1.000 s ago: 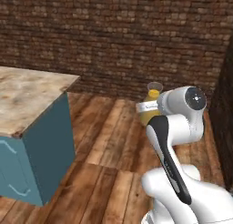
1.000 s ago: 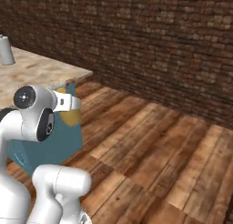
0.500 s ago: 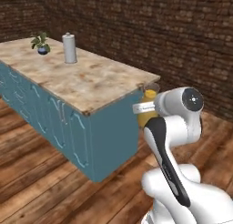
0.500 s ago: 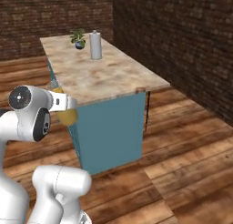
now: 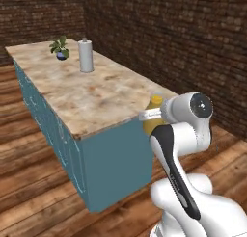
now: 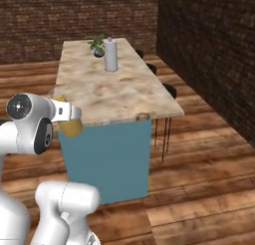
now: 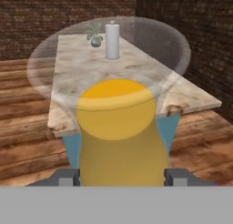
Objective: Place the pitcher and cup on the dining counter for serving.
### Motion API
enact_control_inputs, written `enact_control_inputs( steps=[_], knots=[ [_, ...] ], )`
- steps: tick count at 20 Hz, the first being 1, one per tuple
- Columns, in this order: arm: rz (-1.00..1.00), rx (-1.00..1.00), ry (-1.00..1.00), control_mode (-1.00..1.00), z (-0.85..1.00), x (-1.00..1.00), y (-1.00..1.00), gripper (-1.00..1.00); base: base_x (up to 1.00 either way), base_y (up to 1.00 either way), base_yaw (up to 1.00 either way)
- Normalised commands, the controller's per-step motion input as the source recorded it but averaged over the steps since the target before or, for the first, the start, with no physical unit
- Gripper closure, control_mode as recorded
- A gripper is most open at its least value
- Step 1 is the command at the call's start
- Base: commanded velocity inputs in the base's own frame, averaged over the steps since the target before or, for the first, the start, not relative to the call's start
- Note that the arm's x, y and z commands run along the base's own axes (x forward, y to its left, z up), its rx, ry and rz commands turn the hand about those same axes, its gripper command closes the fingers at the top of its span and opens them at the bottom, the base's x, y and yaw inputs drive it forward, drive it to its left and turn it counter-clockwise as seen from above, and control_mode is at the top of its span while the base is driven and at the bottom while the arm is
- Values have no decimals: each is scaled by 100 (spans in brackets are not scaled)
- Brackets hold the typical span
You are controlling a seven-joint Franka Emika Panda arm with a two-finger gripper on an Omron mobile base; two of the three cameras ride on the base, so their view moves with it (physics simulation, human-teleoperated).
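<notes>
The gripper (image 7: 122, 175) is clamping the pitcher (image 7: 119, 132); in the hand view the two finger tips are standing on either side of the yellow body, which is filling the space between them. In the left base view the pitcher (image 5: 153, 116) is showing as a yellow patch just beyond the arm's wrist, and in the right base view the pitcher (image 6: 68, 124) is sitting beside the wrist in front of the teal cabinet. It is being carried in the air, level with or slightly below the counter's near edge, and is not yet resting on any surface.

The counter (image 5: 99, 98) is lying directly ahead of the base, its short end nearest the robot. In the right base view the counter (image 6: 124, 97) is extending away toward the brick wall, with dark stools (image 6: 168, 92) tucked along its right side.

Further along the top, a grey-white canister (image 5: 86, 56) is standing upright, and a small potted plant (image 5: 60, 48) is sitting just beyond it. The near half of the stone top is bare.

Progress judgement: the pitcher is picked up and brought to the counter, but is not yet set down. Remaining steps are likely raising it over the edge, placing it on the near part of the top, releasing it, then fetching the cup, which cannot be located here.
</notes>
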Motion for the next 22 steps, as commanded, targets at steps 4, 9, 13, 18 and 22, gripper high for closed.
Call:
enact_control_inputs(
  steps=[4, 9, 13, 18, 22],
  knots=[
    [0, 0, 0, 100, 0, 0, 0, 100, 100, -71, 31],
    [0, 0, 0, 100, 0, 0, 0, 100, 97, -78, 31],
    [0, 0, 0, 100, 0, 0, 0, 100, 85, -68, 28],
    [11, 0, 3, -100, 0, 21, 0, 100, 42, -11, 12],
    [34, 0, 19, -100, 0, 68, 0, 100, 0, 0, 0]
  ],
)
